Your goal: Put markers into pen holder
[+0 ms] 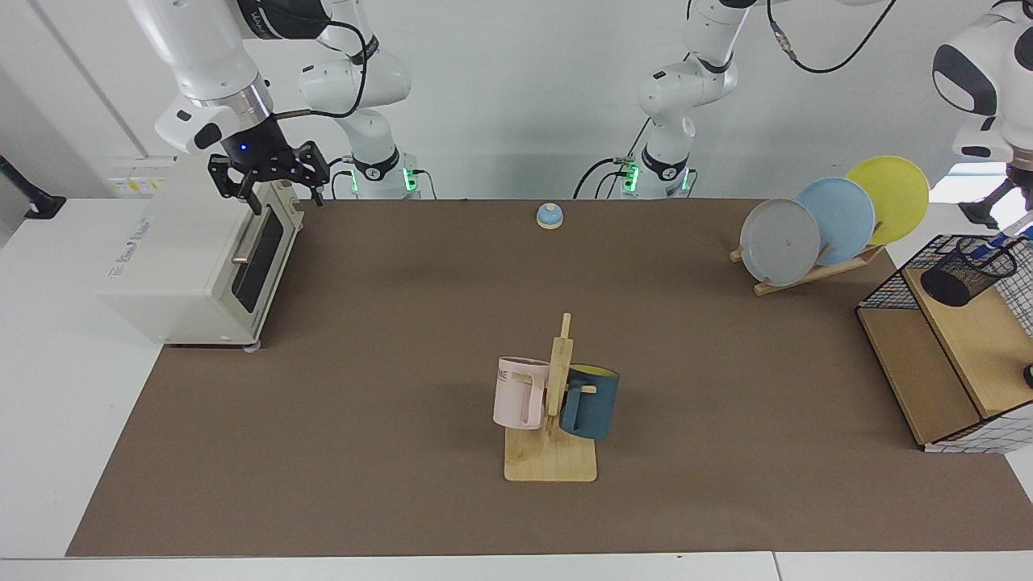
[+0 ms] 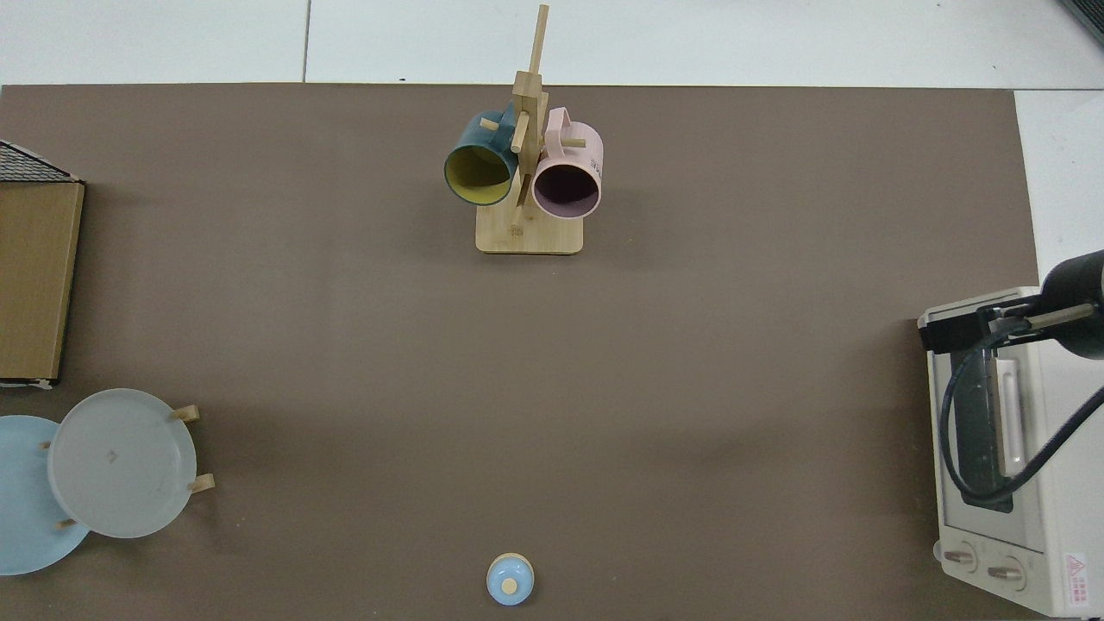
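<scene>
The pen holder (image 1: 964, 276), a small black mesh cup, stands on the upper wooden shelf of the wire rack (image 1: 928, 379) at the far right of the facing view. The marker (image 1: 1009, 234) leans at a slant, its blue lower end inside the cup's mouth and its white body pointing up toward my left gripper (image 1: 1022, 184). That gripper hangs just above it and is cut by the frame edge. My right gripper (image 1: 269, 181) hovers open and empty over the front top edge of the toaster oven (image 1: 202, 266). The top view shows neither marker nor pen holder.
A mug tree (image 1: 553, 420) with a pink and a dark-blue mug stands mid-table. A plate rack (image 1: 815, 234) holds grey, blue and yellow plates near the wire rack. A small blue bell (image 1: 549, 215) sits at the back. The right arm (image 2: 1074, 315) overhangs the oven (image 2: 1018, 483).
</scene>
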Available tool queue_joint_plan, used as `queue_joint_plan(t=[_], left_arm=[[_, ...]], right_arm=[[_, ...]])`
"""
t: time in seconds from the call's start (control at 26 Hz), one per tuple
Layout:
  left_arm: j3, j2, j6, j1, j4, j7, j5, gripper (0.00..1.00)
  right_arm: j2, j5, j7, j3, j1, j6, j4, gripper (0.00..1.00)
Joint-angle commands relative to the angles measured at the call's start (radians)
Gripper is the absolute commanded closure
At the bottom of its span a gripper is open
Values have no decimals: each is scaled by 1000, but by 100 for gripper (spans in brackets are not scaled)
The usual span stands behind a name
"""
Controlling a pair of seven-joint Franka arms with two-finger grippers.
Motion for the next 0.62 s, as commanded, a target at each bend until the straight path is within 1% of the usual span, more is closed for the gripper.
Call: queue_joint_plan(t=[0.0, 0.19, 0.58], left_arm=[[-3, -6, 47, 13, -41, 4, 21, 100], [-3, -3, 53, 10, -49, -1, 22, 100], [-5, -6, 105, 12, -113, -45, 25, 100]], right_arm=[[-13, -13, -25, 10, -15, 11, -16, 0], [-12, -13, -28, 10, -16, 31, -16, 0], [-12, -12, -26, 10, -15, 34, -16, 0]])
